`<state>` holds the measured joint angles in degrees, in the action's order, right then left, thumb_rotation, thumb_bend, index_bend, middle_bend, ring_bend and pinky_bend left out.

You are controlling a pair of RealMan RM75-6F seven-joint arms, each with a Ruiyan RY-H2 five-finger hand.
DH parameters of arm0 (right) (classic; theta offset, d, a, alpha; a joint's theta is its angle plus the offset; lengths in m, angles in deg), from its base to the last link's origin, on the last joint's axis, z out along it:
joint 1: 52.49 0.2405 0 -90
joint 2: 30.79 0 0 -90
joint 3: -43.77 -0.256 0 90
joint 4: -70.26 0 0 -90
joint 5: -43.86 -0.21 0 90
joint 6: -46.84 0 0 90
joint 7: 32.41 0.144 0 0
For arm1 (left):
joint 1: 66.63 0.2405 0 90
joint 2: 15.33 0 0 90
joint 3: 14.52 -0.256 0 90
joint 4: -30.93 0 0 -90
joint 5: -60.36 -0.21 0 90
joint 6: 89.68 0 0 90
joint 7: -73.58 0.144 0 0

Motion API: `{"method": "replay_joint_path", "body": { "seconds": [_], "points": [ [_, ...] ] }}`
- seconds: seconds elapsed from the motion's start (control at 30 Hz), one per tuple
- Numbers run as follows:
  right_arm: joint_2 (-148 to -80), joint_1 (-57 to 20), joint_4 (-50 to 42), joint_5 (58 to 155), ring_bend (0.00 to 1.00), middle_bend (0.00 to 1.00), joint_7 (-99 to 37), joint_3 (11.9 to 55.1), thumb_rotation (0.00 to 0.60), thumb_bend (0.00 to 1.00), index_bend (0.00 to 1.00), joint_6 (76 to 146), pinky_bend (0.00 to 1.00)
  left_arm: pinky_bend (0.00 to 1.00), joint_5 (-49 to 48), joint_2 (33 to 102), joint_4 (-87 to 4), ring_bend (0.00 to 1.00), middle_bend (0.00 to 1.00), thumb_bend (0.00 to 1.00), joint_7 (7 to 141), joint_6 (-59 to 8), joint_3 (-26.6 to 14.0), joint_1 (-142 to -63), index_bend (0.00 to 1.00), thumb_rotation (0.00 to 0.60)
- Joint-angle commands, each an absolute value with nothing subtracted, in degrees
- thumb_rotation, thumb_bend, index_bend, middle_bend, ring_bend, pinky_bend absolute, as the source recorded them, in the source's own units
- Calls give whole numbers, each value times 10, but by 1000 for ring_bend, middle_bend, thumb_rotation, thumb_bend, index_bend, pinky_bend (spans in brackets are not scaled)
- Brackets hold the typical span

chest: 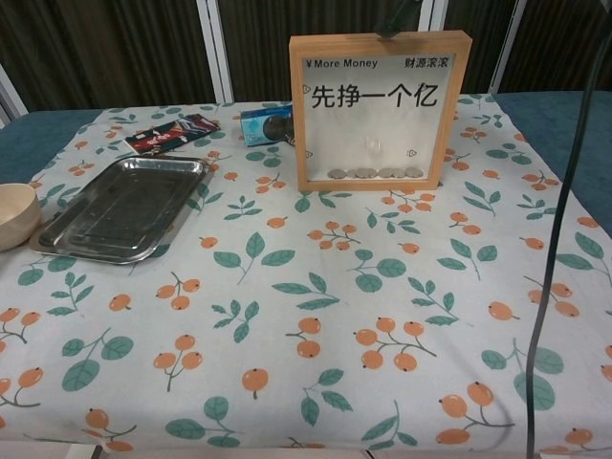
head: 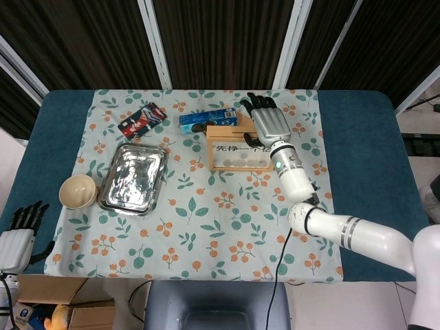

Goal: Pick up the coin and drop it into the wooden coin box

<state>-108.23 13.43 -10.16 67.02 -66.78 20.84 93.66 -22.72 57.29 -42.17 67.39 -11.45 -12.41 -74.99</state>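
The wooden coin box (head: 237, 152) stands upright on the floral cloth, with its glass front (chest: 381, 110) facing me. Several coins (chest: 375, 173) lie in a row along its bottom. Halfway up behind the glass there is a faint pale blur (chest: 371, 145). My right hand (head: 270, 122) hovers over the box's top edge. Its dark fingertips (head: 258, 102) are stretched out and apart, and I see nothing in them. Only a sliver of this hand (chest: 398, 13) shows in the chest view. My left hand (head: 18, 237) hangs off the table's front left corner, fingers apart and empty.
A steel tray (head: 134, 177) and a beige bowl (head: 77, 190) lie left of the box. A blue packet (head: 208, 118) and a red-black packet (head: 142, 118) sit behind them. A dark cable (chest: 564, 220) hangs down the right side of the chest view.
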Motion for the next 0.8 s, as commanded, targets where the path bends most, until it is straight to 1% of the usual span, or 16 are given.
{"method": "replay_joint_path", "body": {
  "seconds": [0.03, 0.13, 0.2, 0.23, 0.27, 0.33, 0.37, 0.47, 0.57, 0.67, 0.8],
  "points": [
    [-1064, 121, -122, 698, 0, 120, -637, 205, 600, 579, 0, 944, 0, 0, -228, 572, -424, 0, 0, 313, 675, -112, -124, -750, 0, 600],
    [-1042, 93, -156, 757, 0, 113, -608, 209, 600, 578, 0, 975, 0, 0, -229, 571, -425, 0, 0, 314, 674, -109, -123, -749, 0, 600],
    [-1020, 56, -191, 835, 0, 94, -587, 224, 600, 578, 0, 1026, 0, 0, -229, 569, -427, 0, 0, 313, 673, -105, -121, -748, 0, 600],
    [-1010, 35, -207, 875, 0, 80, -580, 237, 600, 577, 0, 1056, 0, 0, -229, 569, -428, 0, 0, 313, 672, -103, -121, -748, 0, 600],
    [-998, 2, -225, 931, 0, 55, -574, 259, 600, 568, 0, 1103, 0, 0, -230, 568, -428, 0, 0, 312, 671, -101, -120, -747, 0, 600],
    [-979, -52, -249, 1004, 0, 20, -570, 300, 600, 541, 0, 1174, 0, 0, -232, 566, -429, 0, 0, 311, 669, -97, -120, -746, 0, 600],
    [-969, -92, -264, 1038, 0, 7, -570, 328, 600, 521, 0, 1221, 0, 0, -233, 565, -430, 0, 0, 311, 668, -95, -120, -746, 0, 600],
    [-951, -191, -297, 1078, 0, 0, -553, 395, 600, 478, 0, 1308, 0, 0, -239, 561, -436, 0, 0, 311, 667, -87, -119, -745, 0, 600],
    [-953, -272, -293, 1098, 0, 0, -517, 447, 600, 466, 0, 1355, 0, 0, -244, 558, -440, 0, 0, 310, 666, -79, -120, -743, 0, 600],
    [-965, -328, -264, 1118, 0, 0, -490, 480, 600, 453, 0, 1381, 0, 0, -251, 556, -445, 0, 0, 311, 670, -68, -119, -742, 0, 600],
    [-980, -375, -241, 1136, 0, 0, -463, 492, 600, 406, 0, 1406, 0, 0, -257, 557, -446, 0, 0, 313, 672, -54, -118, -739, 0, 600]
  ]
}}
